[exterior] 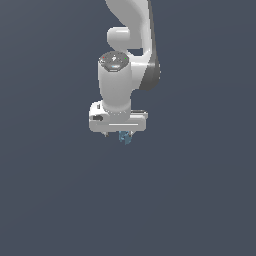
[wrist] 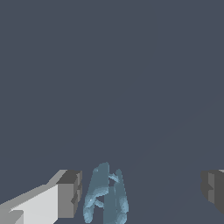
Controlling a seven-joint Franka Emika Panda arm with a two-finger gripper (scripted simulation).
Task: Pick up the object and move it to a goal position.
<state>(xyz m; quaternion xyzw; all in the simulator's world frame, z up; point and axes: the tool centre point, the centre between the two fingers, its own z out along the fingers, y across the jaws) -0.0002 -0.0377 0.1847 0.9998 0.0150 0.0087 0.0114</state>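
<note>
The object point(wrist: 105, 199) is a small teal-blue oblong piece with a knobby end. In the wrist view it lies between my two dark fingertips, close beside one fingertip point(wrist: 71, 192) and far from the other point(wrist: 213, 188). My gripper point(wrist: 142, 192) is open, with a wide gap on one side of the object. In the exterior view the white hand points straight down, and the object point(exterior: 124, 138) shows just beneath it, by the gripper point(exterior: 118, 134). Whether the near fingertip touches the object is unclear.
A plain dark grey-blue surface point(exterior: 200, 200) fills both views. The white arm point(exterior: 127, 35) rises above the hand toward the top of the exterior view. No other objects or edges show.
</note>
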